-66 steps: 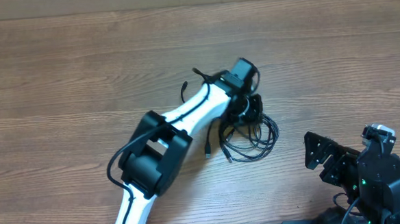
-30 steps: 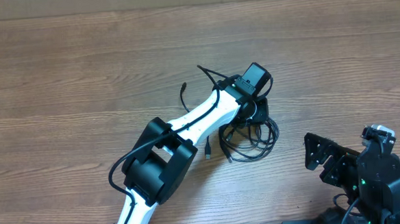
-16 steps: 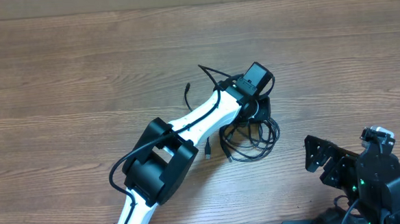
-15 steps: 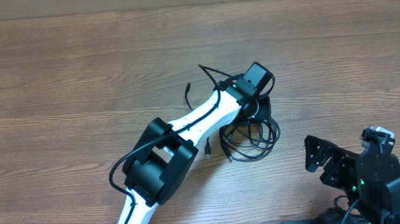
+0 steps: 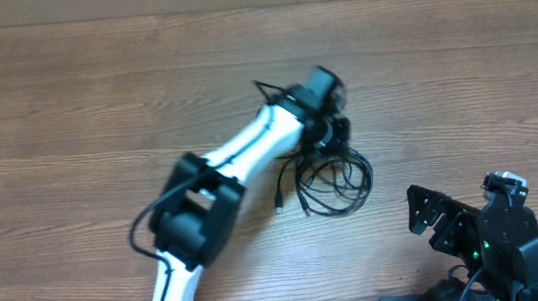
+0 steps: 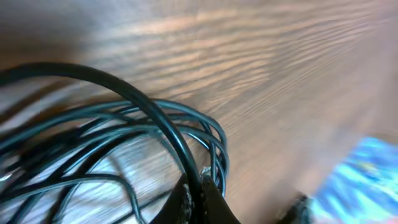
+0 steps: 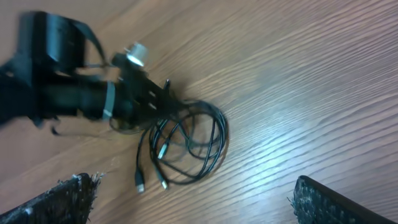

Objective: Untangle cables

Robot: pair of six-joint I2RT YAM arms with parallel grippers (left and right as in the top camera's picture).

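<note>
1 white arm (image 5: 250,144) over cables (image 5: 347,191) on wooden table (image 5: 81,87)

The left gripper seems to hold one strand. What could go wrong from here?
1. The left gripper pinches one strand of the cables, which lie as one coil; pulling may drag everything or tighten the tangle.
2. The right gripper rests apart, open, so nothing anchors the coil.

Glossy black cables (image 6: 152,112) lie on matt wood-grain table (image 5: 82,105), probably laminate.
</note>
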